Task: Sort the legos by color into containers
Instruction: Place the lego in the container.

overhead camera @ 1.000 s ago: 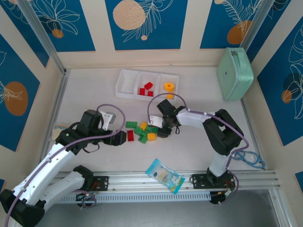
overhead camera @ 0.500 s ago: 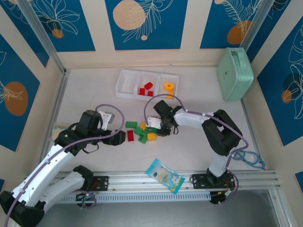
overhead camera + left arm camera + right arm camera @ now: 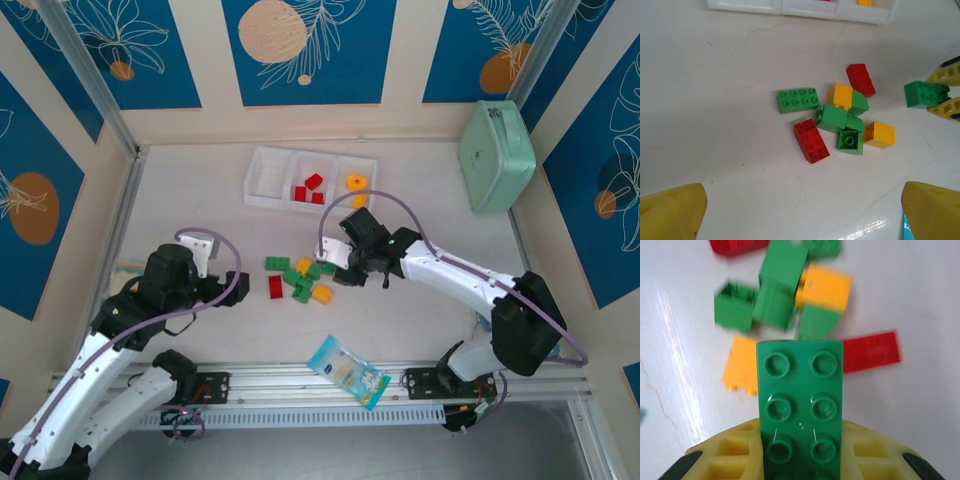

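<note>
Green brick [image 3: 800, 400], perhaps 2 by 4, clamped lengthwise between right fingers [image 3: 725, 457]; left fingers [image 3: 670, 215] spread wide, empty

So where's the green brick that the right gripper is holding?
The green brick is at the left wrist view's right edge, clamped in the right gripper, just right of the loose lego pile.

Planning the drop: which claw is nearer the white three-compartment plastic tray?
Right. Right claw, gripping a green plastic brick, hovers just before the tray; left claw sits farther left.
</note>
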`<control>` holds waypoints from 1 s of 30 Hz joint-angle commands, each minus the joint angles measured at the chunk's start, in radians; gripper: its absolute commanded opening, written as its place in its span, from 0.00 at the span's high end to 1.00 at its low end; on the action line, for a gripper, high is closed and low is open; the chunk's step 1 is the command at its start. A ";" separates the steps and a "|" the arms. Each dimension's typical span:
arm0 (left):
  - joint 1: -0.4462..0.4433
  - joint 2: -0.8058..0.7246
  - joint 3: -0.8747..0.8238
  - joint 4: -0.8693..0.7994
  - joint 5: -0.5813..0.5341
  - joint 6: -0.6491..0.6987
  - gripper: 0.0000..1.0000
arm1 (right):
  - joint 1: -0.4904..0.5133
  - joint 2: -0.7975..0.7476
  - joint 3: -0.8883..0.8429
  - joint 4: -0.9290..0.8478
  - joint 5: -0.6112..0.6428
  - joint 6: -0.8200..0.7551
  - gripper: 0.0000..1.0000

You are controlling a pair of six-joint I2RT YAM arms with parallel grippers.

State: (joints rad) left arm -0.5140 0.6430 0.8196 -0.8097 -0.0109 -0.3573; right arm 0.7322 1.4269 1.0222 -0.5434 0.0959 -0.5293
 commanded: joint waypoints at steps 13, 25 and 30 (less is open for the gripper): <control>0.015 -0.037 0.001 -0.023 -0.051 -0.014 0.01 | -0.062 0.535 0.693 0.178 -0.370 0.897 1.00; 0.015 -0.050 -0.004 -0.008 -0.011 -0.003 0.01 | -0.129 1.073 1.431 0.019 -0.432 1.129 0.99; 0.015 -0.046 -0.005 -0.003 0.011 0.000 0.01 | -0.153 1.224 1.654 -0.045 -0.416 1.171 0.92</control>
State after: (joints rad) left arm -0.5083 0.6033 0.8196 -0.8253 -0.0269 -0.3614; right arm 0.5926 2.6083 2.6114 -0.5110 -0.2966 0.5823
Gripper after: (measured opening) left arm 0.993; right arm 0.264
